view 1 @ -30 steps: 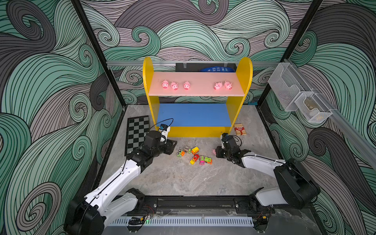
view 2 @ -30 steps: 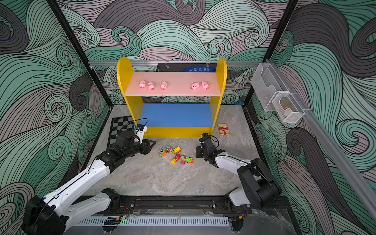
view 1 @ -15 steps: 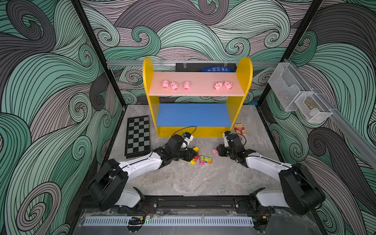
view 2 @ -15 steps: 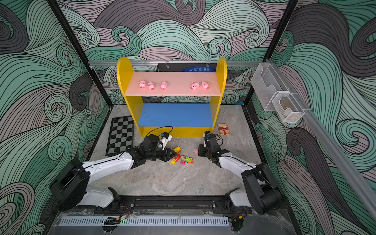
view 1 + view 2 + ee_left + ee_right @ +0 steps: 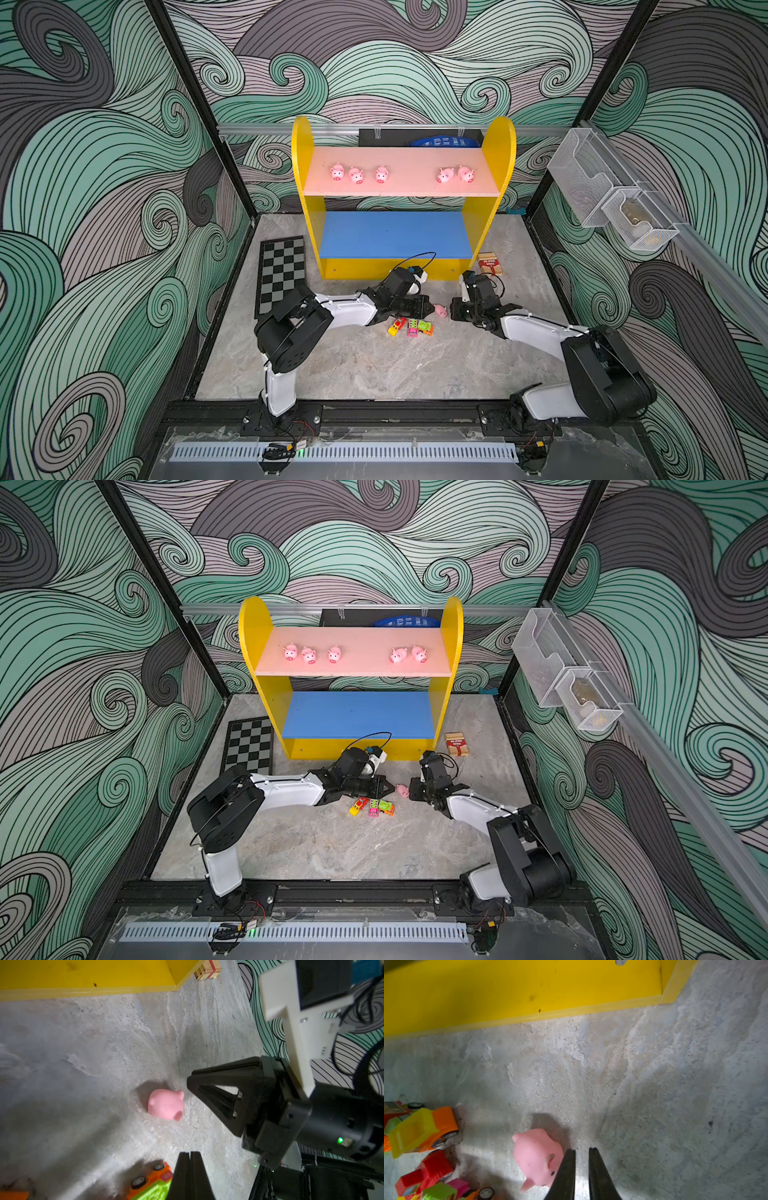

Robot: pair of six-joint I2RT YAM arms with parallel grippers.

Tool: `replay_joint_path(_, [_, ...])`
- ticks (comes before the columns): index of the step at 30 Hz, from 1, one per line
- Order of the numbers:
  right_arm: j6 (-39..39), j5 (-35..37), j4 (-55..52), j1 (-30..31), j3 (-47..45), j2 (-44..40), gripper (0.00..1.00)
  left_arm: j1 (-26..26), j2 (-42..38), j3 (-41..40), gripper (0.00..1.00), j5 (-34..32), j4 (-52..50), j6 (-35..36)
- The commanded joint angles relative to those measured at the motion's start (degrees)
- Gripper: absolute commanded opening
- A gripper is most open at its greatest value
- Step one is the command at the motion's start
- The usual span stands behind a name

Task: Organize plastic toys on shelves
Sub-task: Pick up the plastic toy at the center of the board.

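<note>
Where swirl-papered walls point(image 5: 104, 174) enclose grey marbled floor point(image 5: 374, 365), left gripper point(image 5: 189, 1155) closed, right gripper point(image 5: 581, 1150) slightly parted

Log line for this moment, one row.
left fingers shut, empty | right fingers narrowly apart beside loose pig | five pigs on pink shelf | vehicles unshelved

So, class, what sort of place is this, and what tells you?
Most likely a robot test booth, not a playroom: a left arm and right arm bolted to a black frame, patterned walls boxing in a small table, and a toy shelf.
</note>
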Motion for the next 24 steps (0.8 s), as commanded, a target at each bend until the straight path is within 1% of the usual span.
replay_joint_path(1, [-0.8,-1.4,-0.6,-0.2,0.1,1.1,0.17,-0.2,3.0,3.6,0.00,-1.5,-1.9,0.0])
replay_joint_path(12, [-2.2,-5.5,-0.6,0.3,0.1,2.5,0.18,-0.2,9.3,7.6,0.00,-2.8,-4.3,0.3])
replay_joint_path(17, [-2.4,-7.3,-0.6,1.3,0.1,2.5,0.19,-0.1,11.5,9.9,0.03,-3.5,-5.3,1.1])
replay_joint_path(24, [-2.4,-7.2,-0.6,2.2,-0.3,1.5,0.21,0.1,12.1,11.5,0.07,-4.6,-7.1,2.9])
